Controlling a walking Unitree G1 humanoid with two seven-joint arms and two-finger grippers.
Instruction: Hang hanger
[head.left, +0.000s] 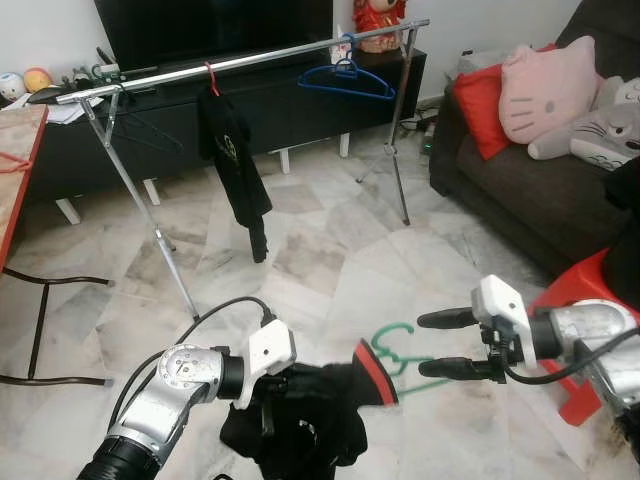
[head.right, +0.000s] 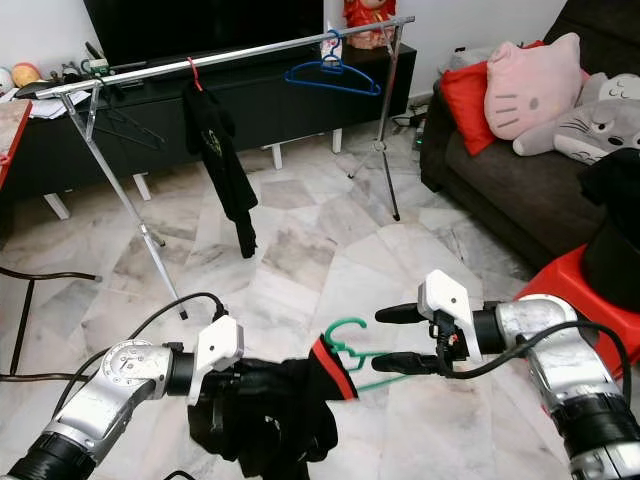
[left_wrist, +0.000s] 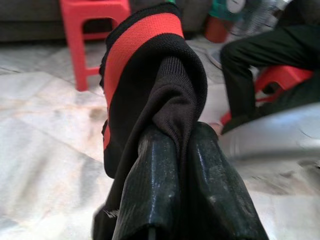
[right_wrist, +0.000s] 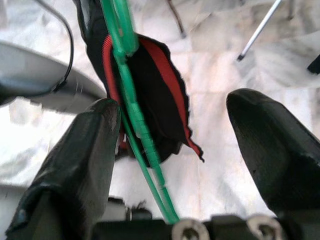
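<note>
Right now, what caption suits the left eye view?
Left pincer clamps black garment on green hanger; right pincer open beside it.

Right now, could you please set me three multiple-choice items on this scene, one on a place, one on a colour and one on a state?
1. Where does the blue hanger hang?
A. On the silver rail
B. On the sofa
C. On the floor

2. What colour is the hanger between the two grippers?
A. Blue
B. Green
C. Red

3. How is the left gripper?
A. Open and bare
B. Shut on the black garment
C. Shut on the rail

Answers:
1 A, its hook sits over the rail near the rail's right end.
2 B, the green hook rises from the garment's red-trimmed collar, ahead of the open right gripper.
3 B, the left wrist view shows both fingers pinching the black cloth.
</note>
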